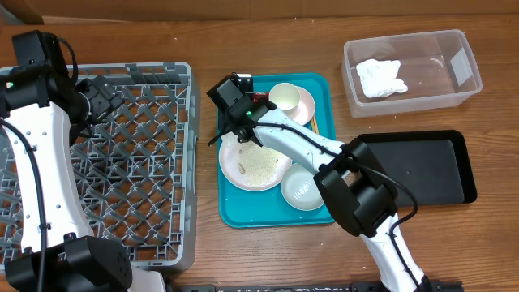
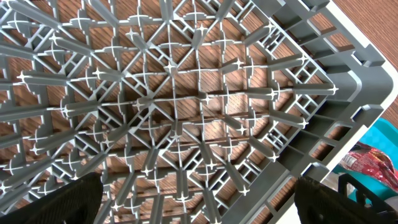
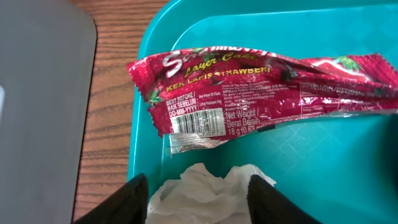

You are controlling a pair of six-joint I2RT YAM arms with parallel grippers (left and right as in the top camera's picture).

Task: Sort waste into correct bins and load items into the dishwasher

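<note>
Although one white napkin already lay in the clear tub, well off to the right of the right claw, most of the job looked undone. The grey rack beneath the left claw held no dishes. The plate with its rice crumbs, the bowl and the cup sat on the teal tray.

The left claw hung fully released and empty. The right claw's fingers flanked a second crumpled napkin; whether they pinched it could not be told. Just ahead of that claw lay the red wrapper, flat, glossy and crinkled.
</note>
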